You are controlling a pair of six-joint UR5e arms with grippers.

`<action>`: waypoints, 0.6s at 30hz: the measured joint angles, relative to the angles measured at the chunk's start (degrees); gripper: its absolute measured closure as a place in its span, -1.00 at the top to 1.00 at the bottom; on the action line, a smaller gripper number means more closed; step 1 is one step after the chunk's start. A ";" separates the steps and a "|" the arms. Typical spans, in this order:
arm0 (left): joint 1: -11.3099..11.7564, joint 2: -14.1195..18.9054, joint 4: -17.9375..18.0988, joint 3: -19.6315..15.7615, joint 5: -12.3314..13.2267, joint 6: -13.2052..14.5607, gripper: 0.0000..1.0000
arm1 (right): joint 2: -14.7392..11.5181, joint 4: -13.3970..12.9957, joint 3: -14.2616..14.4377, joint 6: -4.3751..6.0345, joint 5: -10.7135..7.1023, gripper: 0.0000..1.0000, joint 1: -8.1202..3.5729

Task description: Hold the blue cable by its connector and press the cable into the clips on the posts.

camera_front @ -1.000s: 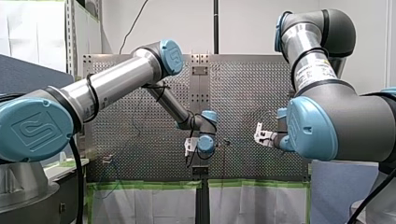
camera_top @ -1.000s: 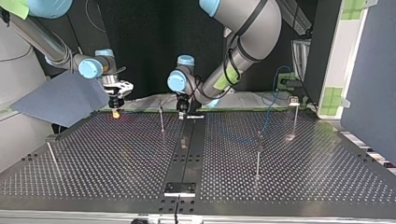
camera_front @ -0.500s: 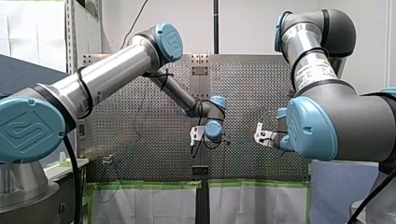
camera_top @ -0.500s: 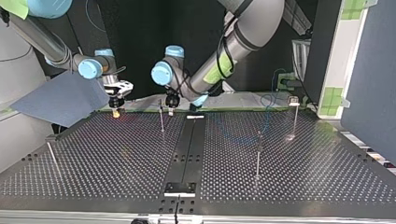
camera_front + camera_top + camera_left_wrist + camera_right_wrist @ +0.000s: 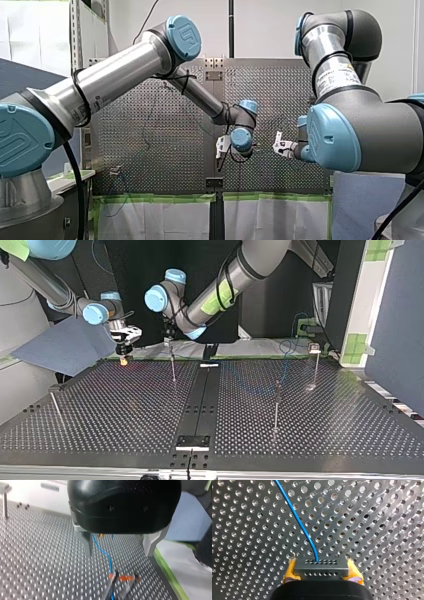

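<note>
My right gripper is shut with its yellow pads on the dark grey connector of the blue cable, low over the perforated table. The cable runs away from the connector across the plate. In the top view that gripper is at the back left. My left gripper is open with its metal fingers wide apart, and the blue cable passes below the gap. In the top view it hovers just above a thin post.
More thin posts stand on the table at the top view's left, right of the middle and at the back right. Slack blue cable hangs at the back right. A grey-blue sheet lies off the back left corner.
My left arm has swung towards my right gripper, leftward in the top view, and risen a little. Its fingers stay open. My right arm has not moved.
</note>
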 joint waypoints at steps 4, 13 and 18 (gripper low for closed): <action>-0.33 -0.17 1.77 -0.01 0.30 -1.38 1.00 | 0.01 0.01 0.00 0.00 0.00 -1.00 -0.06; 0.55 -1.98 4.91 -0.01 -0.54 -3.21 1.00 | -0.02 0.01 0.00 0.00 -0.01 -1.00 -0.15; 0.73 -2.13 5.33 -0.01 -1.06 -3.22 1.00 | -0.03 0.11 0.00 0.01 -0.07 -1.00 -0.16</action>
